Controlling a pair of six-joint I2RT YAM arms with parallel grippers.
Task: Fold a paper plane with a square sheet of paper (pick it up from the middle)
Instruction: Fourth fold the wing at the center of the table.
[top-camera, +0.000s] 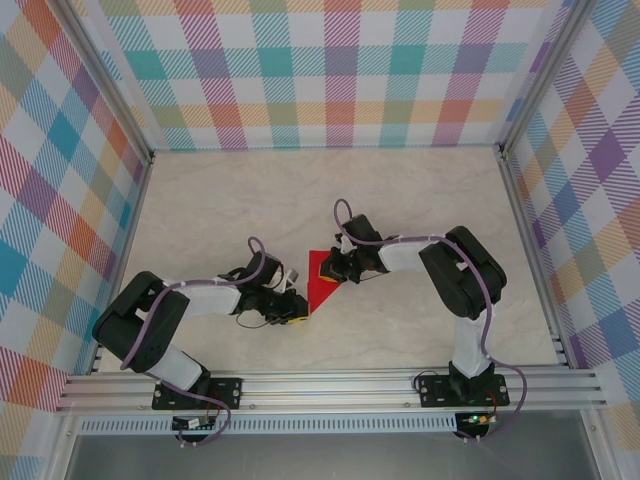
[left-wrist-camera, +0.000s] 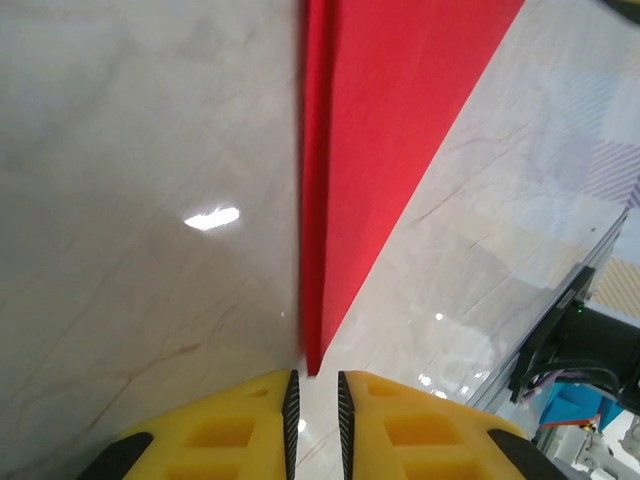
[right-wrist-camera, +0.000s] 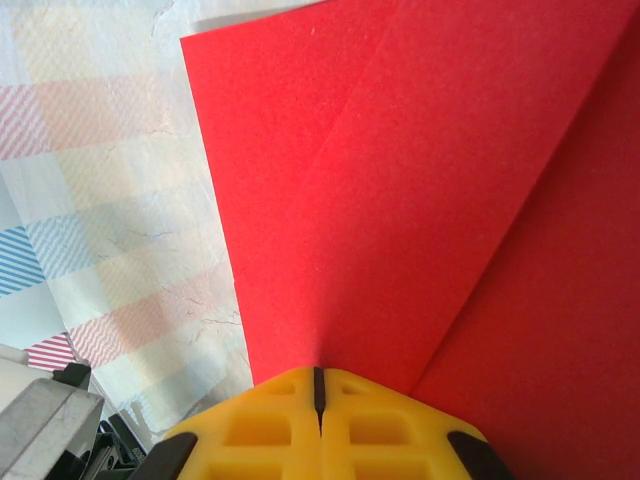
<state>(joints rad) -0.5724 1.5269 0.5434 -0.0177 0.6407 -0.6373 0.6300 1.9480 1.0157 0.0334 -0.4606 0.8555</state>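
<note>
The square sheet of paper (top-camera: 322, 278), part-folded midway along the worktop (top-camera: 300, 200) toward its near edge, could skid and skew its crease if the right claw (right-wrist-camera: 318, 385), closed flat upon it, drags while the barely parted left claw (left-wrist-camera: 314, 400) nudges its tip.

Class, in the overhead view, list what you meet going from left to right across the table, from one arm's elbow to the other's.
Left arm's elbow → left gripper → red paper → right gripper → right arm's elbow.
</note>
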